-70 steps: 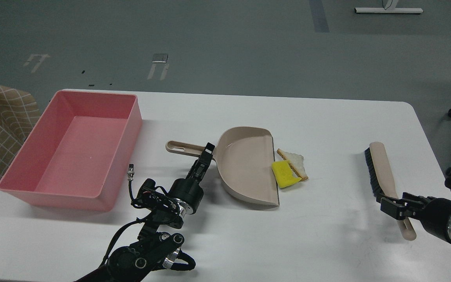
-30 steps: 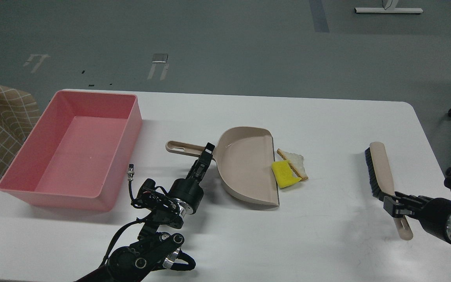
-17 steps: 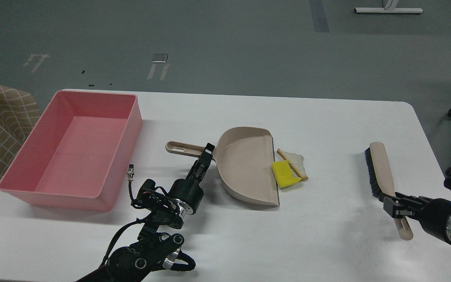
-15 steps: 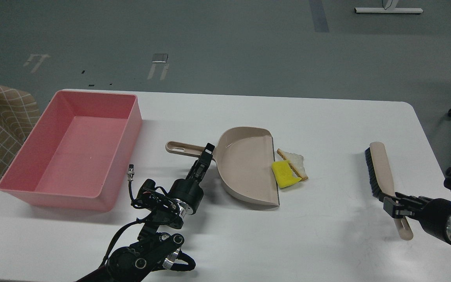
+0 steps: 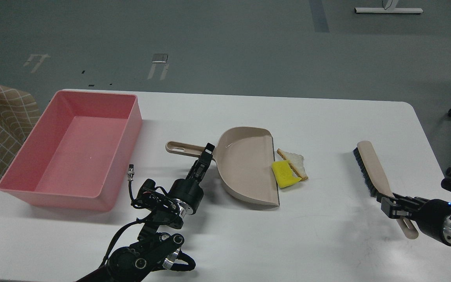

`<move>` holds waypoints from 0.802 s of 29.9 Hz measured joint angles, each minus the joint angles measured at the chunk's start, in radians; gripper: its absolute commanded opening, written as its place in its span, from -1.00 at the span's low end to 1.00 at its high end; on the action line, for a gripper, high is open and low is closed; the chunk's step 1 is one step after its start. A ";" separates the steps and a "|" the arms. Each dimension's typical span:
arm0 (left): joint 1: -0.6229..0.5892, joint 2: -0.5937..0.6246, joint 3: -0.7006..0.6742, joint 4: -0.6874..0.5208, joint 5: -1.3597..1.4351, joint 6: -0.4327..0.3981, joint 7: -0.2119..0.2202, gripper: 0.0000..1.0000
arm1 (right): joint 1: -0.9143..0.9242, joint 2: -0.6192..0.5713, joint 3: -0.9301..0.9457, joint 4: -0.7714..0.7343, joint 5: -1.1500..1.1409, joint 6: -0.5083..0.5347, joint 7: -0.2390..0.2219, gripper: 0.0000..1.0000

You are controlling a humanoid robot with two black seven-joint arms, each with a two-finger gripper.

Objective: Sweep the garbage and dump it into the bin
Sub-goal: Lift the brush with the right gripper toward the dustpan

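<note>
Right tool point(image 5: 390, 204) clenched on brush point(image 5: 370, 168) handle. Left tool point(image 5: 206, 154) at dustpan point(image 5: 245, 166) handle; grip state unclear. Sponge point(image 5: 284, 174), bread point(image 5: 296, 162) beside pan.

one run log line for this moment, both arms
left gripper: at dustpan handle | right gripper: shut on brush | sponge, bread: at dustpan lip | bin: empty
</note>
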 measured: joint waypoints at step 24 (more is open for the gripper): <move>0.001 0.000 0.000 -0.003 0.002 0.000 0.000 -0.40 | -0.009 0.042 0.020 0.004 0.011 0.000 0.000 -0.65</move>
